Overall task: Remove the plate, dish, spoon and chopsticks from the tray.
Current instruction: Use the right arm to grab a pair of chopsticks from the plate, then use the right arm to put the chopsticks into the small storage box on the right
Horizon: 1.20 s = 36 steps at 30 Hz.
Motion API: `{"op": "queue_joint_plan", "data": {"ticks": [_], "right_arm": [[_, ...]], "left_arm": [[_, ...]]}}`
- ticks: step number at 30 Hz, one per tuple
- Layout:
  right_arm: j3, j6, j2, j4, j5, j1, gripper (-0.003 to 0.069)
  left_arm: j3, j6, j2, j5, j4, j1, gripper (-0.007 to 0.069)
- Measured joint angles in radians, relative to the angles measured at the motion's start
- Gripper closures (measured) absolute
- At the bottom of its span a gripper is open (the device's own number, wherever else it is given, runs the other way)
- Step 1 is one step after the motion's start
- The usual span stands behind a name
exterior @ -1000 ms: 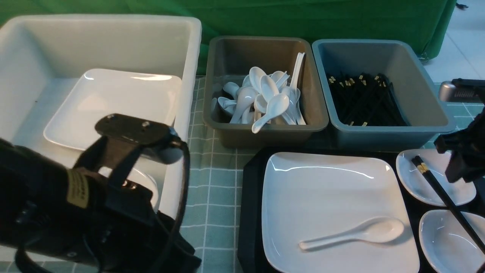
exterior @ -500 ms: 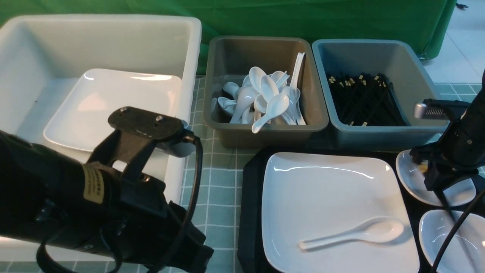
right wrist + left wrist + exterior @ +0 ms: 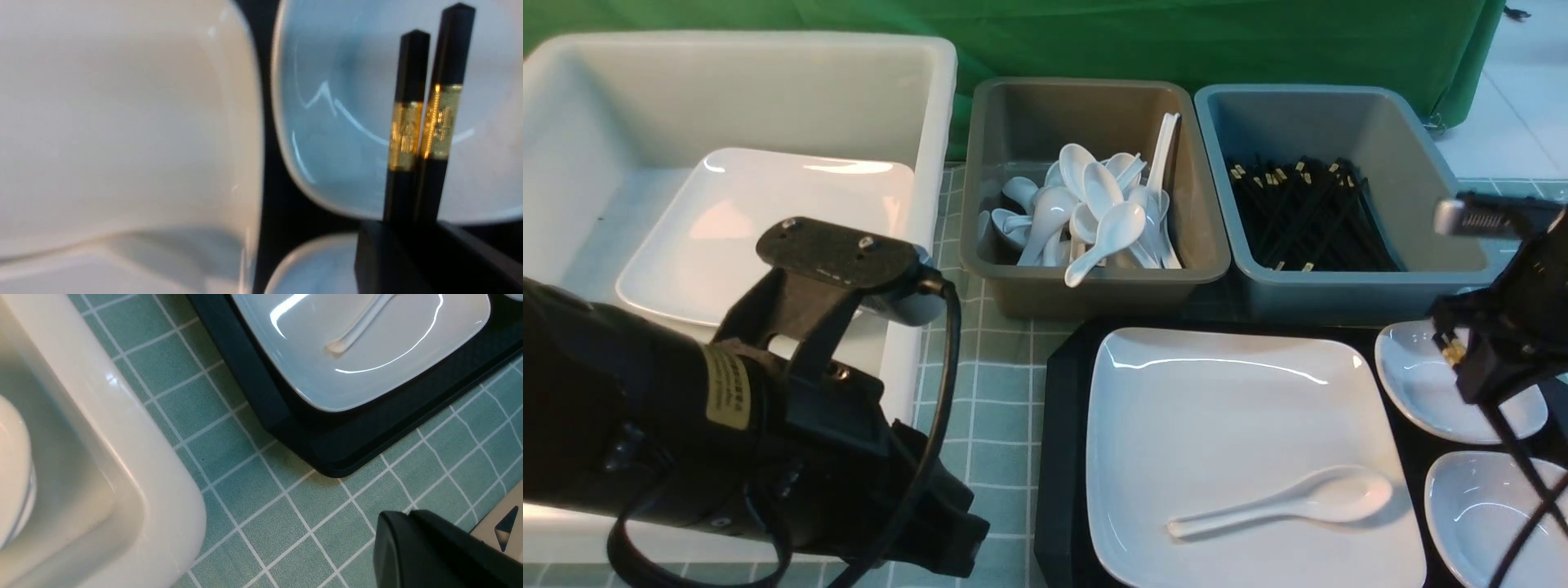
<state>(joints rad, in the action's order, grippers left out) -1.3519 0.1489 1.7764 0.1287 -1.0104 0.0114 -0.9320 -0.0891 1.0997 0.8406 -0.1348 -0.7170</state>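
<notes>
Right pincer pinching a pair of chopsticks above the tray.
My black right pincer is closed around the long thin black chopsticks, gripping both below their gold bands, side by side, over the small rounded white dishes at the right of the black rectangular plastic tray; my black left pincer is pressed together, beside the large white tub. The glossy white square plate lies on the tray, with the white soup spoon resting on it. Beyond the tray stand a brown tub of white spoons and a blue-grey tub of black chopsticks.
</notes>
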Motion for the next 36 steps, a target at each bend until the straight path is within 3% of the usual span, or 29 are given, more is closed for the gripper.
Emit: {"op": "queue_joint_plan", "data": {"ticks": [7, 14, 24, 28, 32, 36], "right_arm": [[-0.149, -0.001, -0.126, 0.063, 0.1, -0.031, 0.0513], [-0.513, -0.049, 0.109, 0.075, 0.38, -0.035, 0.0513], [-0.69, -0.061, 0.394, 0.075, 0.564, -0.069, 0.0504], [-0.69, -0.058, 0.41, 0.075, 0.538, -0.075, 0.0445], [-0.69, -0.055, 0.385, 0.066, 0.405, -0.075, 0.0233], [-0.691, -0.053, 0.314, 0.02, 0.245, -0.075, 0.0195]], "left_arm": [[0.0, 0.0, 0.0, -0.015, -0.001, 0.0, 0.0624], [0.0, 0.0, 0.0, -0.029, -0.007, 0.0, 0.0617], [0.0, -0.019, 0.0, -0.007, -0.023, 0.0, 0.0616], [0.0, -0.021, 0.0, -0.007, -0.023, 0.0, 0.0616], [0.0, -0.021, 0.004, -0.02, -0.023, 0.0, 0.0616], [-0.022, -0.022, 0.028, -0.022, -0.022, 0.0, 0.0616]]}}
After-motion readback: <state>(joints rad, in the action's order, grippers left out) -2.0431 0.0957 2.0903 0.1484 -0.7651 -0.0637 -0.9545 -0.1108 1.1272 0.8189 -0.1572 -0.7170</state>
